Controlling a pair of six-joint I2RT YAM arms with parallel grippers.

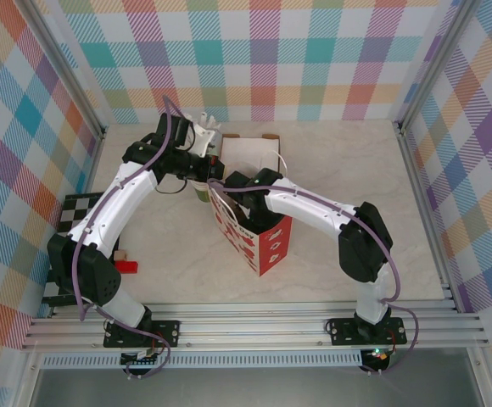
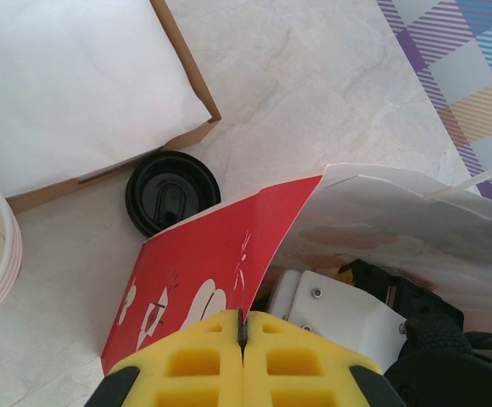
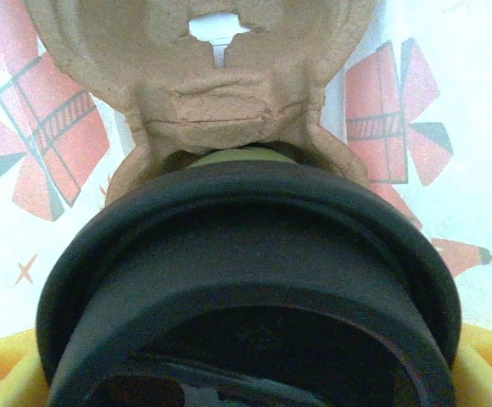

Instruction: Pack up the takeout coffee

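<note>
Inside red paper bag (image 2: 204, 271): right gripper (image 3: 246, 373), yellow fingers (image 3: 0, 369) clamped either side of coffee cup (image 3: 246, 280), black lid toward camera. Pulp cup carrier (image 3: 204, 93) sat just beyond cup. At bag rim, left gripper (image 2: 243, 352) was pinched together on paper, holding mouth open. Likely step: seating cup in carrier. Advice: keep cup upright, lower straight, release only once seated, hold rim steady. Loose lid (image 2: 171, 193) lay on table beside bag.
</note>
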